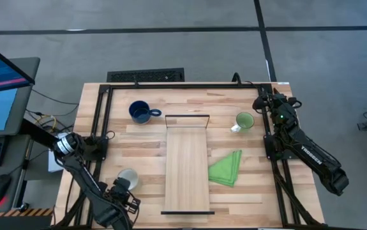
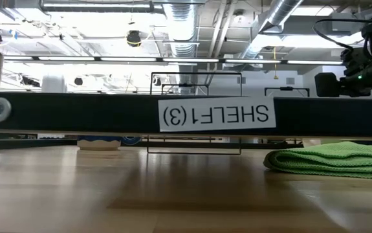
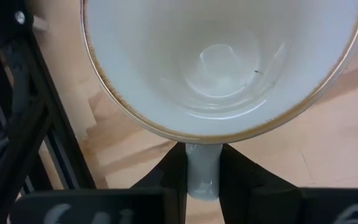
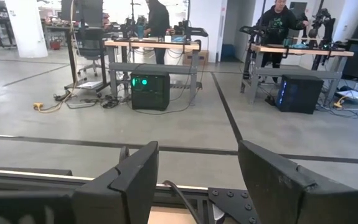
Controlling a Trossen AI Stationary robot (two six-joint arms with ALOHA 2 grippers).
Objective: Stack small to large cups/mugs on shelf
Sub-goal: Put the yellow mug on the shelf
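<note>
The white mug [image 1: 127, 178] is at the table's near left, its mouth up, and my left gripper [image 1: 124, 191] is shut on it from the near side. The left wrist view looks down into the mug's bowl [image 3: 222, 62]. The dark blue mug [image 1: 140, 112] stands at the far left and the light green mug [image 1: 244, 121] at the far right, both on the table. The shelf [image 1: 186, 163] lies along the table's middle, nothing on it. My right gripper [image 4: 197, 180] is open with nothing between its fingers, at the far right corner [image 1: 263, 102]. My left gripper pinches the white mug's handle [image 3: 202, 171] between its two fingers, one finger [image 3: 166, 180] on each flat side. The fingers come steeply from above, on the mug's near side. The mug sits upright; whether its base is on the table does not show.
A folded green cloth [image 1: 226, 168] lies right of the shelf, near the green mug. Black frame rails [image 1: 102, 121] run along the table's left and right edges. In the low view the shelf's black end bar [image 2: 76, 113] spans the picture. People stand at benches far behind.
</note>
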